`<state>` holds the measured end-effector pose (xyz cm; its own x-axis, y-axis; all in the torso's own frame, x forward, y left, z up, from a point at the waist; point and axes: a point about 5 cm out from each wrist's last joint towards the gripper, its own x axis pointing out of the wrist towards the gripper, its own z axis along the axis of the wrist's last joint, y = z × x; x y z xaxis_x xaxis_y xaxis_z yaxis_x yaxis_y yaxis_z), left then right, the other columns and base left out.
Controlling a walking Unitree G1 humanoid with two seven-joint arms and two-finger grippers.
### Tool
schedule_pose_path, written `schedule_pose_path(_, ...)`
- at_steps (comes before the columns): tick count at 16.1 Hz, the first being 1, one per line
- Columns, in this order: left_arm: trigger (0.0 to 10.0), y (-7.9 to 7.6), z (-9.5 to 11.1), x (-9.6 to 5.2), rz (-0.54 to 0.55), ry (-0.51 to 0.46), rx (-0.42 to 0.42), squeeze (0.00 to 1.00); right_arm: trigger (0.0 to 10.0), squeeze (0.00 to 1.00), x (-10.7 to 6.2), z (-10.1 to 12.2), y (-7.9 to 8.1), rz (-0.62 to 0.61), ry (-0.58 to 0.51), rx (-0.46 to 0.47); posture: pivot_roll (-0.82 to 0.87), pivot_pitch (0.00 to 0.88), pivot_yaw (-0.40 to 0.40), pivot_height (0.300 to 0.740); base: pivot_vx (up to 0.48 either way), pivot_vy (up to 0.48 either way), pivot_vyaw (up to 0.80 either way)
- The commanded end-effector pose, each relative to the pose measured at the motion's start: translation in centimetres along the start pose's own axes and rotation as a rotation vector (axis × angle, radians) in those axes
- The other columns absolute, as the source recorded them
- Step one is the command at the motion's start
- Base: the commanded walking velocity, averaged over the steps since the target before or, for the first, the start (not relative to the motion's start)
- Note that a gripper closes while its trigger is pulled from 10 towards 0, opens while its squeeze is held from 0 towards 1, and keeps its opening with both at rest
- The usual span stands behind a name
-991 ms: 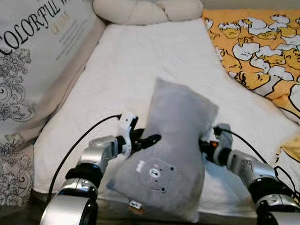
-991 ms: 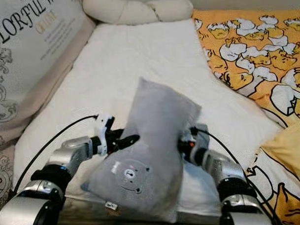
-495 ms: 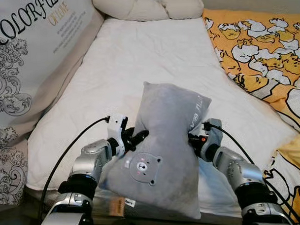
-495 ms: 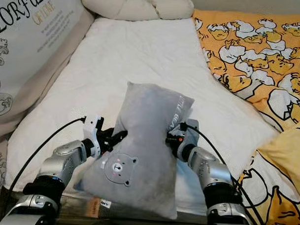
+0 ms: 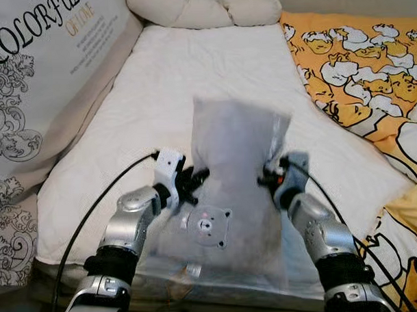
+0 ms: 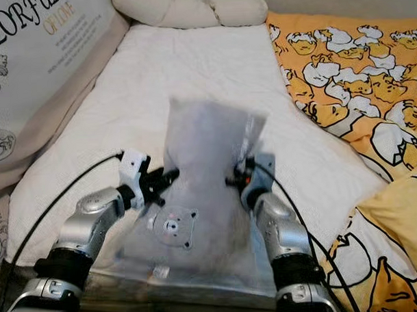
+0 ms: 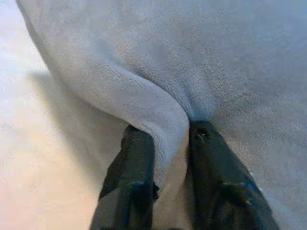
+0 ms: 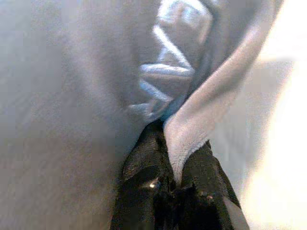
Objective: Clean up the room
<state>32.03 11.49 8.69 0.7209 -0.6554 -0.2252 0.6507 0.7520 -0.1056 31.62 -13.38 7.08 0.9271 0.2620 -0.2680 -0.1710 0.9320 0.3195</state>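
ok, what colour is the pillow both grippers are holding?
Grey, with a small bear face patch: the pillow shows best in the left eye view.

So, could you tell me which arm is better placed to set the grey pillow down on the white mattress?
Neither alone: the left gripper and right gripper each pinch an edge of the grey pillow above the white mattress, so both should probably lower it together.

1. Two silver metal arms with rounded, jointed segments and black ribbed bands at the joints.
2. The left gripper (image 5: 195, 178) carries a white block at the wrist; its two fingers (image 7: 134, 163) are glossy black.
3. The right gripper (image 5: 269, 180) has a grey wrist housing showing a small red spot.
4. A thin black cable loops along each arm.
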Motion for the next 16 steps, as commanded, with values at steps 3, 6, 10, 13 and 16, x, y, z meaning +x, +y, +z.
schedule_pose_path(3,0.0,0.0,3.9,0.5,0.062,-0.164,0.114,0.0,0.0,0.0,0.3,4.7,2.0,0.038,-0.239,-0.043,0.11,0.0,0.0,0.74,0.0,0.0,0.0)
schedule_pose_path(6,0.0,0.0,5.4,0.3,0.1,-0.225,0.135,0.0,0.0,0.0,0.1,4.8,2.6,0.037,-0.263,-0.037,0.11,0.0,0.0,0.74,0.0,0.0,0.0)
schedule_pose_path(10,4.0,-0.3,4.5,0.1,0.158,-0.211,0.127,0.0,0.0,0.0,-0.2,4.0,2.8,0.013,-0.254,-0.02,0.12,0.0,-0.001,0.74,0.0,0.0,0.0)
schedule_pose_path(13,10.0,0.9,3.4,-0.3,0.262,-0.165,0.097,0.0,0.0,0.0,-0.3,0.8,1.3,-0.008,-0.047,-0.098,0.11,0.0,0.0,0.74,0.0,0.0,0.0)
schedule_pose_path(16,10.0,2.4,3.0,-0.2,0.283,-0.105,0.125,0.65,0.0,0.0,-1.6,-3.5,-0.4,0.089,0.242,-0.153,0.1,0.0,-0.002,0.74,0.0,0.0,0.0)
